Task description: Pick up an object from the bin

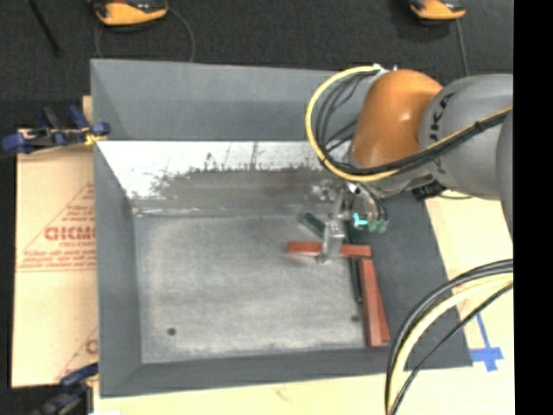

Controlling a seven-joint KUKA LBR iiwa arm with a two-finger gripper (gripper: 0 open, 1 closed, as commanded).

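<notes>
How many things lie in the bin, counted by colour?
Red-brown: 2, the short bar under the gripper and the long bar by the right wall.
Dark green: 1, a small piece.
Black: 1, a thin stick.
Total: 4.

Gripper (pixel 329 251) at the right of the bin (pixel 117 266), directly over a short red bar (pixel 301 249). A longer red bar (pixel 374 305) lies along the right wall.

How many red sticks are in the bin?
2. One red stick lies under the gripper; the other lies along the right wall. More may hide under the arm.
</notes>
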